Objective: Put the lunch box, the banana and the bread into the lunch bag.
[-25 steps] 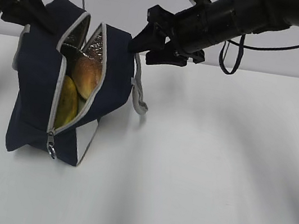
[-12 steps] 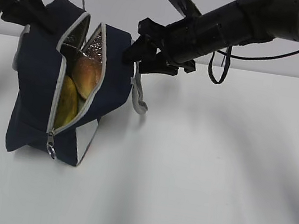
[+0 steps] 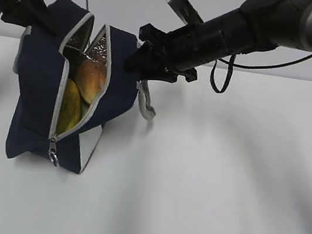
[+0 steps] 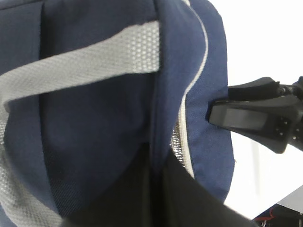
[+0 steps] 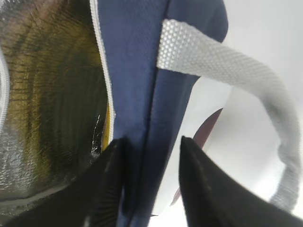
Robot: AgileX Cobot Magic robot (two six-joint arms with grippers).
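Standing on the white table (image 3: pixel 223 181), the lunch bag (image 3: pixel 35 92) gapes unzipped, with the bread (image 3: pixel 91 78) and the banana (image 3: pixel 70 108) inside against its silvery lining. My left gripper (image 3: pixel 26 1) is pinched tight on the bag's left top edge. My right gripper (image 5: pixel 150 182) straddles the right wall's fabric, fingers (image 5: pixel 106 189) either side, just beside the grey handle (image 5: pixel 227 71).

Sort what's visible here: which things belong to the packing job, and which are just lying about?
Job: bag, bread and banana inside it; left gripper and right gripper at the bag's top. Lunch box not visible.
Lying about: nothing on the table.
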